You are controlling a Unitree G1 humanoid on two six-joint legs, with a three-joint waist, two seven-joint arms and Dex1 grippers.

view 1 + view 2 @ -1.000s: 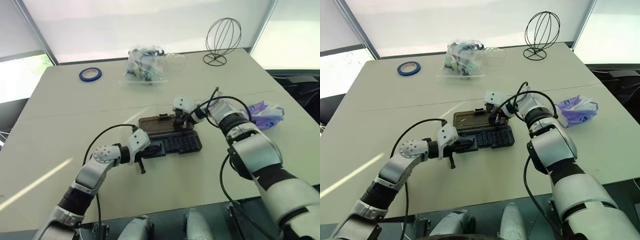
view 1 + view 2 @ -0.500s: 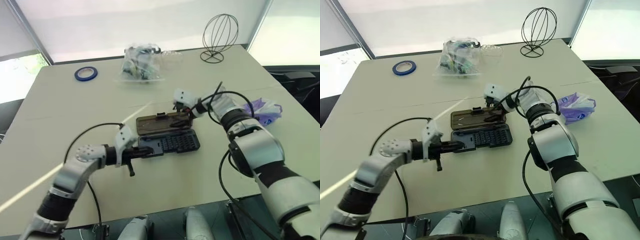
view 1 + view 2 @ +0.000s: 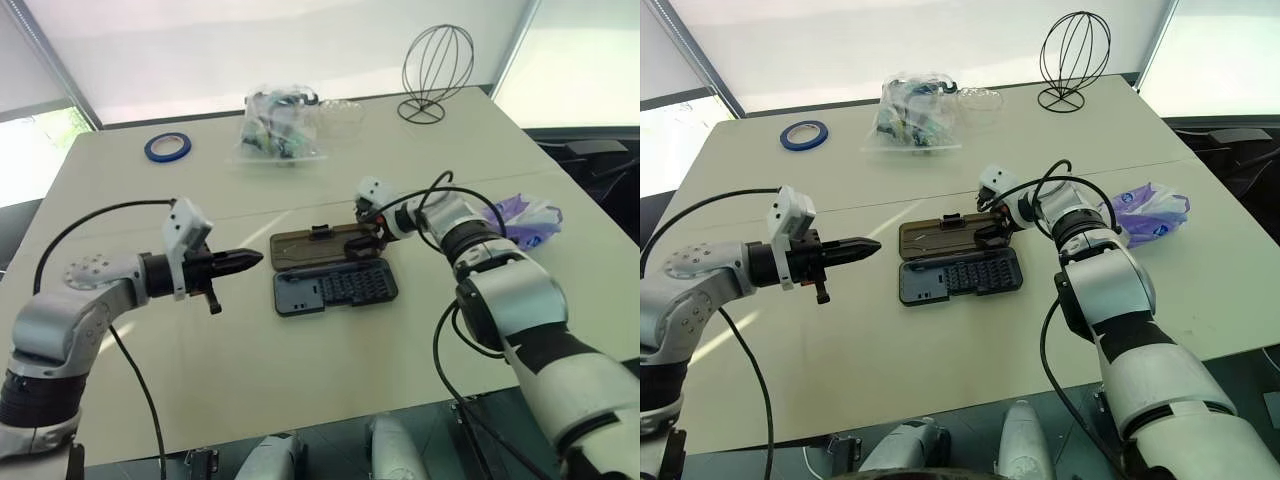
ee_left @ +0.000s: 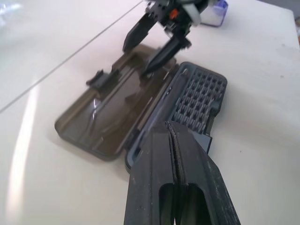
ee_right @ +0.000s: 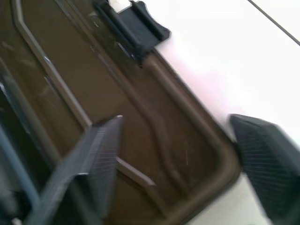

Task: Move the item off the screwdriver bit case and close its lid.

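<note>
The screwdriver bit case [image 3: 335, 288] lies open at mid-table, its rows of bits showing. Its smoky brown lid [image 3: 322, 245] lies flat on the table behind the base. My right gripper [image 3: 374, 236] is open at the lid's right end. One of its fingers [image 5: 101, 150] is over the lid's inner face and the other is past the rim. My left gripper [image 3: 254, 259] is shut on nothing and hovers left of the case, pointing at it. The purple-and-white item [image 3: 522, 222] rests on the table to the right, clear of the case.
At the back of the table are a clear bag of small parts [image 3: 275, 135], a blue tape roll [image 3: 165, 148] and a black wire head-shaped stand [image 3: 432, 70]. The table's right edge runs close beyond the purple packet.
My left gripper has pulled away from the case's left end, rising and moving left. My right gripper, shut at the lid's right end before, now has its fingers apart.
</note>
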